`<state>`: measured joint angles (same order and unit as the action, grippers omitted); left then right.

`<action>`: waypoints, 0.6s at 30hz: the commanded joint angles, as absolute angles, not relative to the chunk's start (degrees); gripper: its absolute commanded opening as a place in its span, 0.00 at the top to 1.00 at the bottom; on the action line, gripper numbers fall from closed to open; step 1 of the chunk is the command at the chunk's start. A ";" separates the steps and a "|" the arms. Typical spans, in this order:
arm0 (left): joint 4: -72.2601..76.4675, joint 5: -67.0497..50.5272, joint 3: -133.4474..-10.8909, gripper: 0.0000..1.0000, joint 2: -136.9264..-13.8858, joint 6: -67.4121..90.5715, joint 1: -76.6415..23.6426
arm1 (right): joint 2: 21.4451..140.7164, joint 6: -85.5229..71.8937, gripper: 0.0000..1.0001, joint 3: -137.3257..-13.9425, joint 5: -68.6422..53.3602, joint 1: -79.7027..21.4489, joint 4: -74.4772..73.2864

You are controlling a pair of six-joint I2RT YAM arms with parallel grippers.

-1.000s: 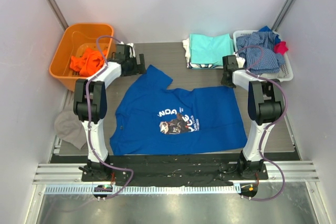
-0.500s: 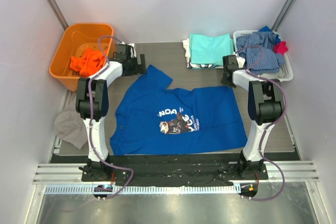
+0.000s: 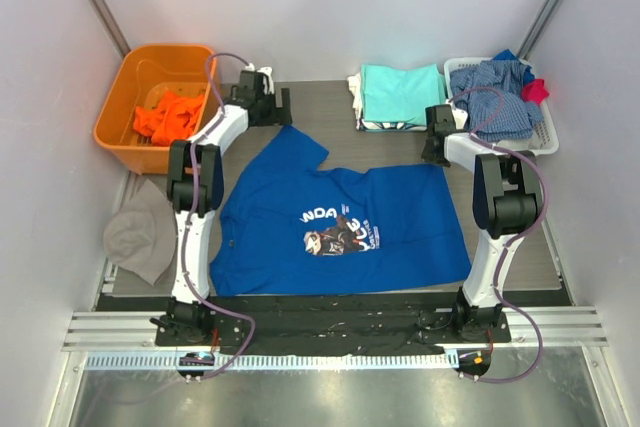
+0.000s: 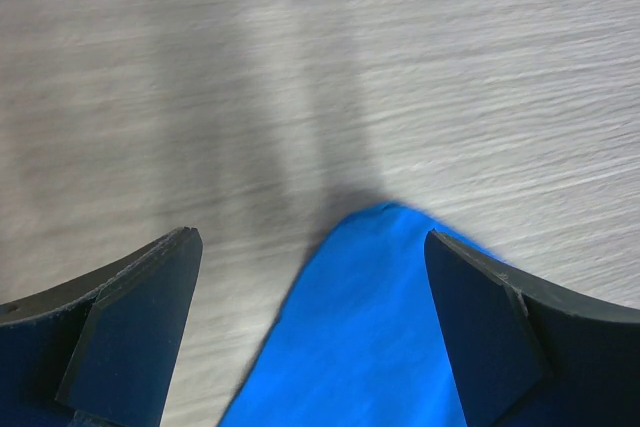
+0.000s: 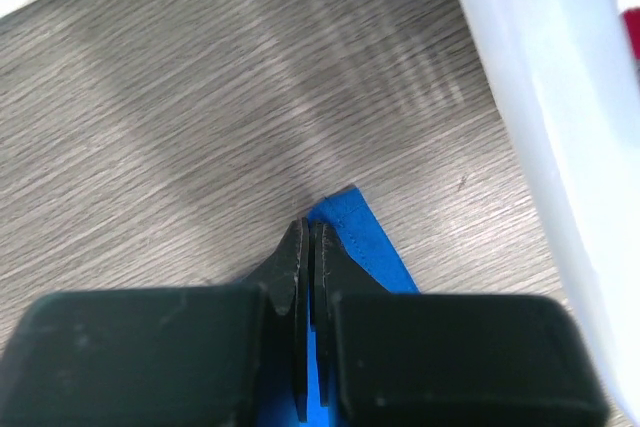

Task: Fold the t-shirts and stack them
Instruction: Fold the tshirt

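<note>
Right jaws pinch half-hidden blue t-shirt (image 5: 366,243) corner.

The grey tabletop (image 3: 320,112) carries a blue t-shirt (image 3: 400,217) spread flat at centre. A folded aqua stack (image 3: 400,92) lies just right of upper centre.

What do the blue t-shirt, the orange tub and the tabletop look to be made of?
The blue t-shirt: soft matte knit, probably cotton; it lies limp with gentle creases. The orange tub: smooth moulded plastic, judging by its rigid, even walls. The tabletop: grey wood-grain surface, perhaps laminate; fine parallel streaks show.
</note>
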<state>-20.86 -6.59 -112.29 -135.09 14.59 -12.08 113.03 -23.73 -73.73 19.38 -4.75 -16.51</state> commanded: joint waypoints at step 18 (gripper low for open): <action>-24.96 -8.35 -119.00 0.35 -141.33 11.42 -15.03 | 111.53 -23.82 0.99 -73.56 17.23 -4.48 -18.81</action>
